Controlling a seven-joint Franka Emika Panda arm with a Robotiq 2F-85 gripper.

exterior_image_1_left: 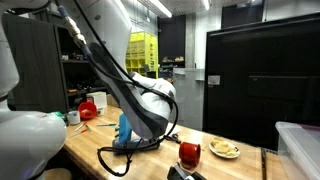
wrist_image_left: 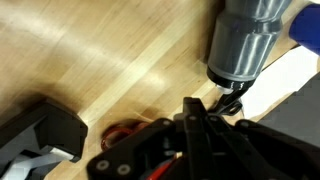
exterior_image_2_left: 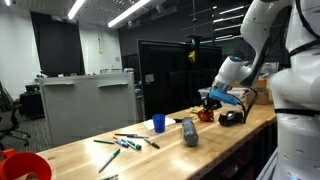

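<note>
Plainly, in the wrist view the light wooden butcher-block tabletop (wrist_image_left: 100, 50) fills most of the frame. At the lower left lies a black blocky plastic object (wrist_image_left: 40, 130) with a white part. Just right of it, at the bottom edge, is a small red looped thing (wrist_image_left: 125, 132), too hidden to name. Right of centre the black gripper (wrist_image_left: 212, 106) shows at the bottom edge, its fingers drawn together to a narrow point, and nothing can be made out between them. Just beyond the tips, in the upper right, lies a smooth grey metal cylinder (wrist_image_left: 245, 40). It is close to the gripper but not gripped, and whether a fingertip touches its near end I cannot tell. Right of the cylinder lies a white flat sheet (wrist_image_left: 285, 80), with a blue thing (wrist_image_left: 305, 22) in the corner. In an exterior view the gripper (exterior_image_2_left: 213, 98) hovers low over the right part of the tabletop. Judging from this, nothing is lifted or carried: the cylinder rests on the wood and no grasp is in place.
</note>
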